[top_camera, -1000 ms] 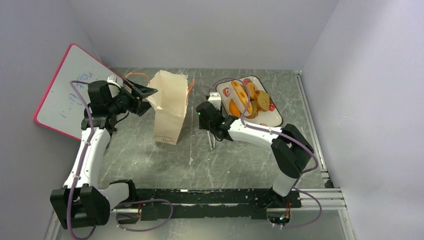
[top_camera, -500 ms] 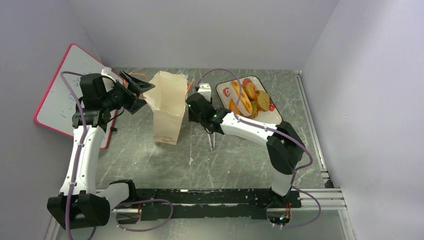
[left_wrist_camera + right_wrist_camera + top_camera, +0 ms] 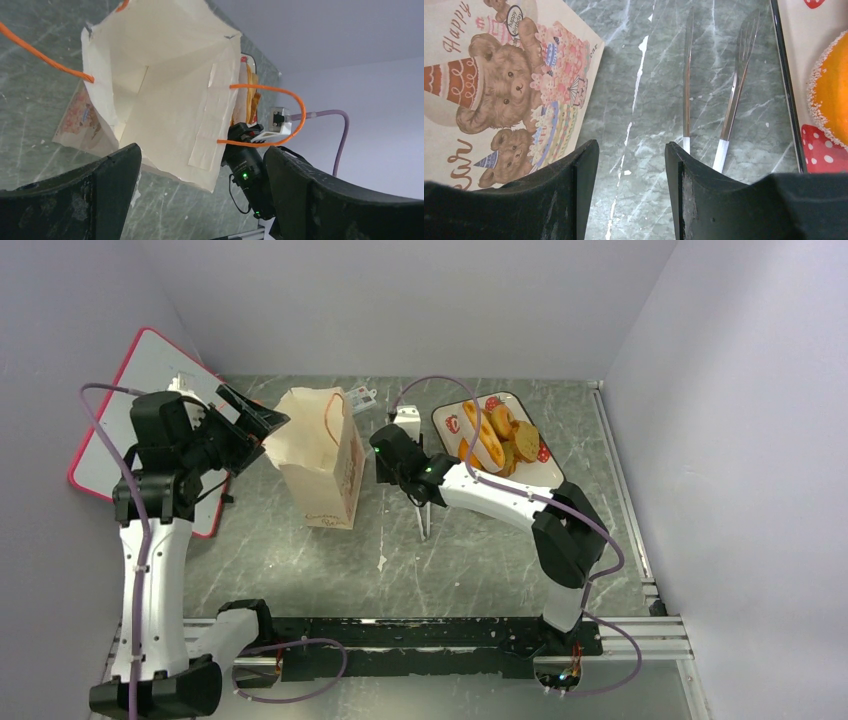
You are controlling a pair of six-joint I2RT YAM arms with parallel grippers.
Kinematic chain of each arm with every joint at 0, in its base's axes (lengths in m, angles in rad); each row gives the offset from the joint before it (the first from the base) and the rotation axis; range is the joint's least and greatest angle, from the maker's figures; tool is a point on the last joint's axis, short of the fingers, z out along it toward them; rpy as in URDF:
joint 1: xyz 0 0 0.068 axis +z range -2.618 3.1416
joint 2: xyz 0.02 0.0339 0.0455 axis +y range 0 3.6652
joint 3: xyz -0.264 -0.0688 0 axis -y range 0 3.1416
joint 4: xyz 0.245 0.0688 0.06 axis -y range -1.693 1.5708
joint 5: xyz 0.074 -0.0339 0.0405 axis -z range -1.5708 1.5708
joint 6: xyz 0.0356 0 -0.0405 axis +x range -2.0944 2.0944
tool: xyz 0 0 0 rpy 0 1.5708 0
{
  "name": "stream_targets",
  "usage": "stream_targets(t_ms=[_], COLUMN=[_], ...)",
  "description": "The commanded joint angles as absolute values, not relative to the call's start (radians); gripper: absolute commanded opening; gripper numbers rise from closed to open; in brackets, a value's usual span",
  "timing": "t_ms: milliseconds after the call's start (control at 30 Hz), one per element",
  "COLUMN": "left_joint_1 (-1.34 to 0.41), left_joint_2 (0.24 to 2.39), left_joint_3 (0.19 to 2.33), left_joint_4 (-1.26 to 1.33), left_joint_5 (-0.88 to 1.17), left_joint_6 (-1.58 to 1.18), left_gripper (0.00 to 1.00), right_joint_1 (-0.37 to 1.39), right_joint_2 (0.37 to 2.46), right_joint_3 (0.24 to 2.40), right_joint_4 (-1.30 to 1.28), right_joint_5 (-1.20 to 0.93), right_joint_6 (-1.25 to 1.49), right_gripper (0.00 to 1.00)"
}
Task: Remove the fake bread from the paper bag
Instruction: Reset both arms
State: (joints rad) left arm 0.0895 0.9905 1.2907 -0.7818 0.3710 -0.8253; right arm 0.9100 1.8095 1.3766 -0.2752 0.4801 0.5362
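The bread (image 3: 495, 435) sits piled on the tray (image 3: 552, 478) at one o'clock and the bag (image 3: 322, 458) at eleven looks empty inside, so the job isn't done yet — my left gripper (image 3: 262, 420) is spread wide at its mouth and my right gripper (image 3: 385, 455) half-open beside it, both holding nothing.

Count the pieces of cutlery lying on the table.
2. A knife and a fork lie side by side on the table, between the paper bag and the strawberry-printed tray. Others could be hidden behind the bag.
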Motion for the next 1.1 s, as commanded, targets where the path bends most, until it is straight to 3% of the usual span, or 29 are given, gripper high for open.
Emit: stream_targets(t_ms=[0, 133, 433, 633, 733, 767, 1000, 1067], left_joint_1=[0.097, 0.097, 0.097, 0.097, 0.097, 0.1, 0.113, 0.118], left_joint_2=[0.966, 0.944, 0.851, 0.898, 0.944, 0.964, 1.035, 1.048], left_joint_3=[1.343, 1.366, 1.432, 1.352, 1.271, 1.246, 1.096, 1.071], left_joint_4=[-0.839, -0.852, -0.77, -0.667, -0.586, -0.557, -0.259, -0.195], left_joint_5=[0.308, 0.265, -0.285, -0.593, -0.687, -0.696, -0.622, -0.607], left_joint_6=[-0.788, -0.8, -0.854, -0.83, -0.811, -0.812, -0.713, -0.663], left_gripper=[0.99, 0.97, 0.94, 0.94, 0.96, 0.97, 0.97, 0.97], right_joint_1=[0.913, 0.913, 0.904, 0.82, 0.766, 0.747, 0.604, 0.603], right_joint_2=[1.807, 1.79, 1.637, 1.57, 1.509, 1.486, 1.38, 1.366], right_joint_3=[1.398, 1.386, 1.337, 1.373, 1.328, 1.3, 1.235, 1.212], right_joint_4=[-0.294, -0.3, -0.331, -0.393, -0.35, -0.339, -0.429, -0.442], right_joint_5=[0.494, 0.505, 0.598, 0.702, 0.772, 0.799, 0.88, 0.929], right_joint_6=[0.529, 0.533, 0.505, 0.457, 0.412, 0.413, 0.453, 0.48], right_gripper=[0.55, 0.55, 0.55, 0.62, 0.7, 0.77, 0.99, 1.0])
